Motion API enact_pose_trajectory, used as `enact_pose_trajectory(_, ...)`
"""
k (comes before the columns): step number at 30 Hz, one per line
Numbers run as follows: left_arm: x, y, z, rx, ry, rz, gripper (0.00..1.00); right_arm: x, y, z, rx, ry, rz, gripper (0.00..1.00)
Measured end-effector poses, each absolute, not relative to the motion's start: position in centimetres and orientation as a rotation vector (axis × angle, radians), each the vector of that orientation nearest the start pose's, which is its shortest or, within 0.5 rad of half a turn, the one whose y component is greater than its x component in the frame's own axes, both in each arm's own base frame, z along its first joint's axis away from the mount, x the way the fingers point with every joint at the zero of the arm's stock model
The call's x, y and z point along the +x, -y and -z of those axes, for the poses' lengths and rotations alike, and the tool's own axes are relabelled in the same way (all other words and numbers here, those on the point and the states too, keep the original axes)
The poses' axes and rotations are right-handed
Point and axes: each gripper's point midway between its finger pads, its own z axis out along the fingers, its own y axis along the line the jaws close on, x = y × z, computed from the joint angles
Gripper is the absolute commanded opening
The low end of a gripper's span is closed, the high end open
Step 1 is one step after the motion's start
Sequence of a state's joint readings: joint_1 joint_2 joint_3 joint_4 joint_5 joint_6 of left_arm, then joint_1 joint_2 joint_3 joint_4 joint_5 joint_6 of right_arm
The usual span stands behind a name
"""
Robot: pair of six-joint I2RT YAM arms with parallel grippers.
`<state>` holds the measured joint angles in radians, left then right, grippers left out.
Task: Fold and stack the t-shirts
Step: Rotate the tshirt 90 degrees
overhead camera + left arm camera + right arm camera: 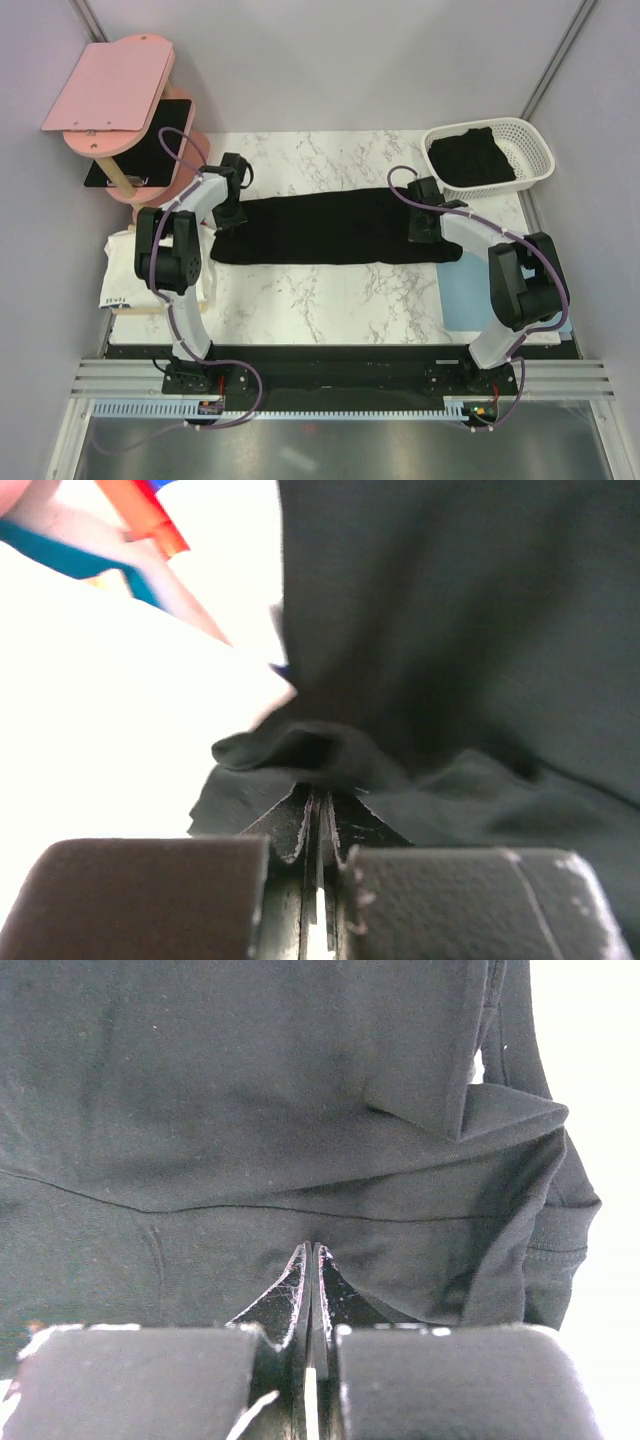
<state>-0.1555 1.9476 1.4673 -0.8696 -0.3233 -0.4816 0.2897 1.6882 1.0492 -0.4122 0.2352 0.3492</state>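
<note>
Marble-patterned white surface point(330, 290) stood between grey walls, with both arms reaching out over it. One black t-shirt point(330, 228) lay across its middle as a long, flat band running from left to right.

At the band's left end, the left pincer point(228, 215) was together, clamped on a bunched fold of the fabric; its wrist camera showed the cloth puckered right at the tips point(315, 798). At the right end, the right pincer point(424, 235) was also together, its tips pressed against smooth black cloth point(312, 1250). Whether any fabric sat between them could not be told.

A white basket point(535, 150) stood at the far right corner with a second t-shirt point(470, 158) crumpled inside. A pink stand point(110, 95) occupied the far left, with a glossy black panel point(150, 140) lying on its lower tier. A pale blue mat point(460, 295) lay flat on the near right, partly beneath the right arm. White cloth point(125, 270) sat at the left edge beside the left arm.
</note>
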Motion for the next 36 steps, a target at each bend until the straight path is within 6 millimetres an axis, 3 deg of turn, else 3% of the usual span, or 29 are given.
enact_pose_trajectory(6, 37.1, -0.5, -2.7, -0.602, -2.831, -0.418, 0.02, 36.5, -8.0, -4.2, 0.166, -2.568, 0.075, 0.0)
enact_pose_trajectory(11, 36.3, -0.8, -1.9, -0.605, -2.87, -0.47, 0.02, 36.2, -7.8, -3.5, 0.179, -2.584, 0.094, 0.0)
enact_pose_trajectory(18, 36.3, -0.3, -2.2, -0.578, -2.872, -0.483, 0.02, 36.1, -7.4, -2.9, 0.192, -2.593, 0.124, 0.0)
enact_pose_trajectory(22, 36.7, 1.1, -4.0, -0.53, -2.826, -0.44, 0.02, 36.2, -7.3, -2.2, 0.195, -2.6, 0.143, 0.0)
enact_pose_trajectory(27, 39.0, 3.8, -9.7, -0.444, -2.644, -0.252, 0.02, 37.3, -7.3, -2.2, 0.2, -2.582, 0.157, 0.0)
enact_pose_trajectory(30, 41.0, 4.8, -11.8, -0.404, -2.578, -0.175, 0.02, 38.1, -7.5, -2.2, 0.202, -2.571, 0.158, 0.0)
enact_pose_trajectory(33, 44.3, 5.4, -11.0, -0.384, -2.581, -0.165, 0.02, 38.8, -7.6, -2.2, 0.204, -2.56, 0.159, 0.0)
enact_pose_trajectory(36, 47.0, 5.8, -7.5, -0.376, -2.635, -0.192, 0.02, 39.5, -7.8, -2.2, 0.2, -2.552, 0.156, 0.0)
